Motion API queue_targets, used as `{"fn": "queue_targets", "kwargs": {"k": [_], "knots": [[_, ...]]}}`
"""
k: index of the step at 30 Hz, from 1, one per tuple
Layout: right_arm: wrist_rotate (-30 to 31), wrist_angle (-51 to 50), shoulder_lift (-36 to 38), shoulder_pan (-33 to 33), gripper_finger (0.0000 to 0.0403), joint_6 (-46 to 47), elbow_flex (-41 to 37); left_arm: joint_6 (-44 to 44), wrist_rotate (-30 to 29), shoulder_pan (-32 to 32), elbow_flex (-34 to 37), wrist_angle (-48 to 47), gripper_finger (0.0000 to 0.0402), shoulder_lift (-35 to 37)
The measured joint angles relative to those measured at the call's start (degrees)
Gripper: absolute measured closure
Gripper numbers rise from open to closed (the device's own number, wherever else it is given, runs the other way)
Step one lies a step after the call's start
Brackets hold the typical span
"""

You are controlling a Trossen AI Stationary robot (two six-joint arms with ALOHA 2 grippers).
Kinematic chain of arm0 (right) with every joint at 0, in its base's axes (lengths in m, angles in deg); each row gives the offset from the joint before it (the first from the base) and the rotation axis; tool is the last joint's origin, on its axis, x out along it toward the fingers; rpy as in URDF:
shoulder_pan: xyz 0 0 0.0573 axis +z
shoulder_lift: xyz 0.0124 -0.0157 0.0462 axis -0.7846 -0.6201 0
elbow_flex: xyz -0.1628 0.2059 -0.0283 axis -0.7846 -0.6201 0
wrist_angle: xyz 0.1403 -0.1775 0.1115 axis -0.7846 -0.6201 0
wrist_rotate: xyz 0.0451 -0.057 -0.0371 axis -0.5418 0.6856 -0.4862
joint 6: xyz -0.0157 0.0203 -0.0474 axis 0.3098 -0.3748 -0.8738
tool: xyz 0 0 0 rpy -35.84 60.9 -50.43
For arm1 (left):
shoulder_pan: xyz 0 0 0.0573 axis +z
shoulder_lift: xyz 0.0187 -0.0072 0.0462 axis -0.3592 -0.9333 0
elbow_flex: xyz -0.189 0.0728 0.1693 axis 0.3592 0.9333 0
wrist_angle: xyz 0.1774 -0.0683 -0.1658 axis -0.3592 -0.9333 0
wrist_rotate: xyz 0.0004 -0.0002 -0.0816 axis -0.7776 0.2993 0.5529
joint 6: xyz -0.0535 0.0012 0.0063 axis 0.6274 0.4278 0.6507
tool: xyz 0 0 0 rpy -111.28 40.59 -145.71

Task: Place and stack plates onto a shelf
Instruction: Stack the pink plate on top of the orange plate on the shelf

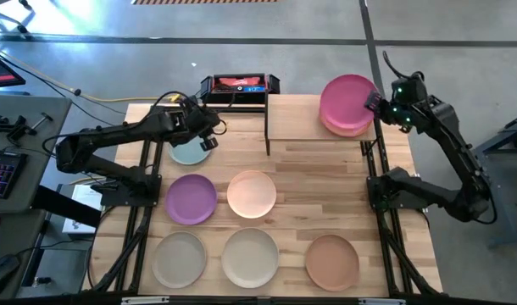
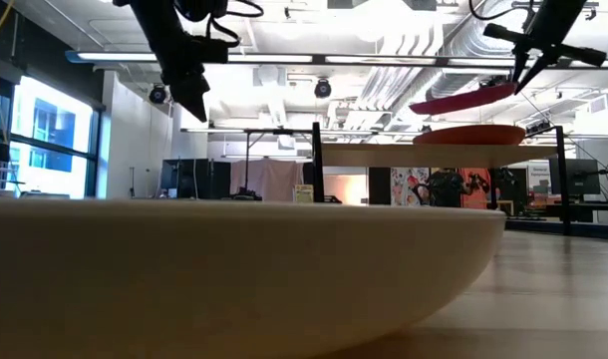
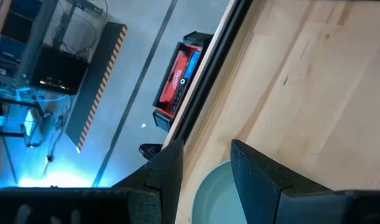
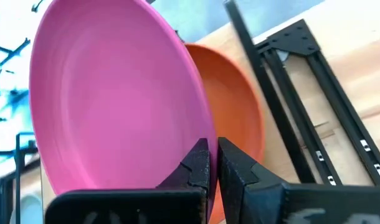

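The shelf (image 1: 297,123) stands at the table's far right, with a terracotta plate (image 2: 470,135) lying on it. Just above that plate hangs a hot pink plate (image 1: 345,102), tilted, with my right gripper (image 1: 375,103) shut on it. My left gripper (image 1: 209,137) hovers open over the far edge of a teal plate (image 1: 187,153) on the table's far left; in the left wrist view its fingers stand above the teal plate (image 3: 215,196) without touching it. On the tabletop also lie purple (image 1: 191,199), peach (image 1: 252,193), beige (image 1: 180,258), cream (image 1: 250,258) and tan (image 1: 332,260) plates. My right gripper pinches the pink plate's rim (image 4: 202,127) between its two fingers, on the side toward the table's right edge. The fingers (image 4: 237,171) slant down from the right. The plate is lifted clear of the terracotta plate (image 4: 237,124), tilted with its held side higher.
A red and black box (image 1: 235,85) sits behind the table's far edge. Black frame rails (image 1: 386,212) run along both table sides by the arm bases. The shelf's left half (image 1: 292,110) is bare wood. A cream plate (image 2: 234,269) fills the low view's foreground.
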Motion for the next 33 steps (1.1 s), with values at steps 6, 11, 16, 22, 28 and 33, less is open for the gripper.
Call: {"fn": "queue_targets", "kwargs": {"k": [6, 11, 16, 22, 28, 33], "knots": [[1.88, -0.03, -0.65, 0.02, 0.0403, 2.30, -0.50, 0.02, 2.52, 2.05, 0.00, 0.01, 0.0277, -0.02], [1.08, 2.35, 0.72, 0.04, 0.0403, 5.67, -6.58, 0.00, 2.63, 3.02, 0.00, -0.06, 0.0277, -0.02], [-1.24, 11.68, 4.60, 0.07, 0.0403, 8.59, -12.79, -0.05, 2.61, 3.14, 0.00, -0.46, 0.0277, -0.02], [-1.18, 11.51, 6.65, 0.03, 0.0403, 9.66, -14.98, -0.61, 3.50, 3.14, 0.00, -0.44, 0.0277, -0.02], [-1.59, 9.97, 6.67, 0.02, 0.0403, 10.49, -14.99, -1.45, 3.68, 3.14, 0.00, -0.42, 0.0277, -0.02], [-1.40, 7.21, 6.60, 0.02, 0.0403, 11.50, -14.99, -1.01, 3.70, 3.12, 0.00, -0.39, 0.0277, -0.02]]}}
